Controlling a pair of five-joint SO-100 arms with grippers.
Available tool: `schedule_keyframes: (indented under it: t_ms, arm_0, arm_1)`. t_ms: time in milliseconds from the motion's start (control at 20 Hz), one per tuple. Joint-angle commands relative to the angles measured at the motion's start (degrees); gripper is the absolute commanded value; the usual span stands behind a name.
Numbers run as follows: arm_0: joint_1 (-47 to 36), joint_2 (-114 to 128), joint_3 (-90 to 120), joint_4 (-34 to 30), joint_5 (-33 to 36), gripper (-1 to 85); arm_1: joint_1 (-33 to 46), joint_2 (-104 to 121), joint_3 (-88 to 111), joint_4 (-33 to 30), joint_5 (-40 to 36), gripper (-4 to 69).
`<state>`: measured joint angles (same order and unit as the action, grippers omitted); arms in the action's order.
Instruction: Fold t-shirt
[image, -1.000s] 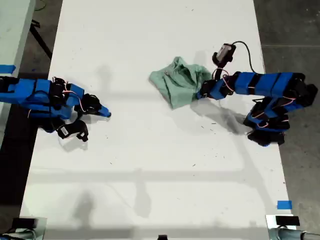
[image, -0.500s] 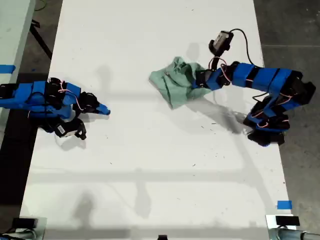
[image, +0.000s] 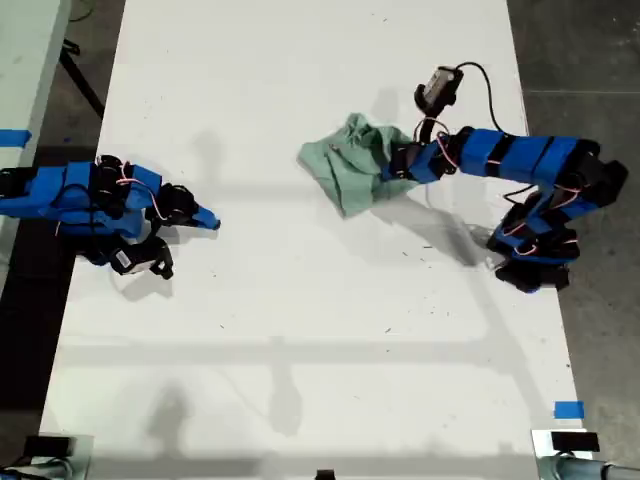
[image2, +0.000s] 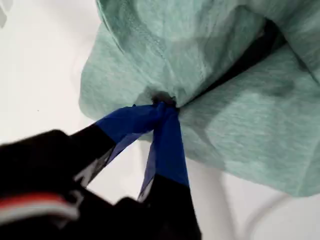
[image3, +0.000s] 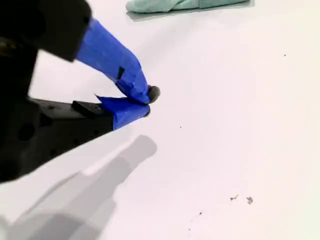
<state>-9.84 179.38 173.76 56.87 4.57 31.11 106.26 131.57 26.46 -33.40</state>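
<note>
Soft crumpled t-shirt pinched by my first hand

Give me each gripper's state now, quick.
My first gripper: shut on the t-shirt.
My second gripper: shut, holding nothing.

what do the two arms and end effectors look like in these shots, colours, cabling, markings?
Both arms have blue segments with black joints and thin red and white wires along the links. My first gripper has an end effector of black fingers wrapped in blue tape at the tips; a small camera on a black cable sits above it. My second gripper has the same blue-taped tips on a black body.
</note>
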Motion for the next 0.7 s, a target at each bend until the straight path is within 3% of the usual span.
schedule_keyframes:
  t_ms: [0, 150, 350, 650]
  arm_0:
    - [-0.6, 0.4, -0.4, 0.4, 0.3, 0.1]
    - [-0.6, 0.4, -0.4, 0.5, 0.3, 0.1]
    - [-0.6, 0.4, -0.4, 0.5, 0.3, 0.1]
    - [-0.6, 0.4, -0.4, 0.5, 0.3, 0.1]
  arm_1:
    - [1.5, -5.4, -2.1, -4.5, -0.7, -1.0]
    - [1.7, -9.4, -6.4, -3.3, -1.1, -1.0]
    - [1.6, -8.5, -14.8, 4.1, -2.1, -1.0]
    - [5.7, -14.9, -29.4, 3.5, -7.4, -1.0]
